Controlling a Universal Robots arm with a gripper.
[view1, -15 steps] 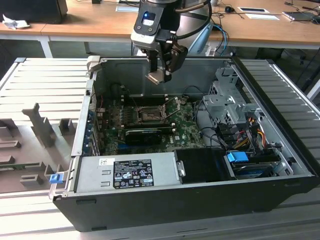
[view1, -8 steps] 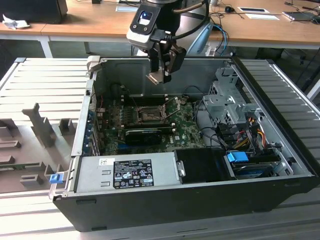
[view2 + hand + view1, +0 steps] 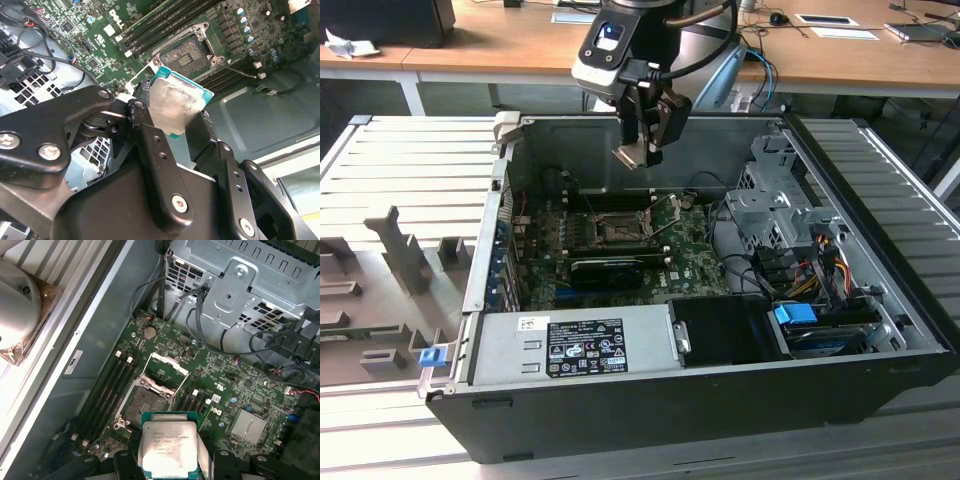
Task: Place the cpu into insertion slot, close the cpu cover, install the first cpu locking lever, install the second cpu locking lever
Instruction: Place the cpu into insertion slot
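With the gripper (image 3: 642, 150) closed partway on the cpu (image 3: 169, 447), pinching two opposite edges and holding it level for a clean drop. Hovering well above the insertion slot (image 3: 142, 407) in the computer case (image 3: 720, 400), with the cpu cover (image 3: 166, 370) swung open, leaving it bare.

Even room light filled the exterior view, brightest on the pale slatted table top at the frame's left, while the inside of the computer case (image 3: 620, 400) lay shaded. The cpu (image 3: 175, 107) glared pale in the second wrist view. A round part (image 3: 17, 310) was washed out white in the first wrist view.
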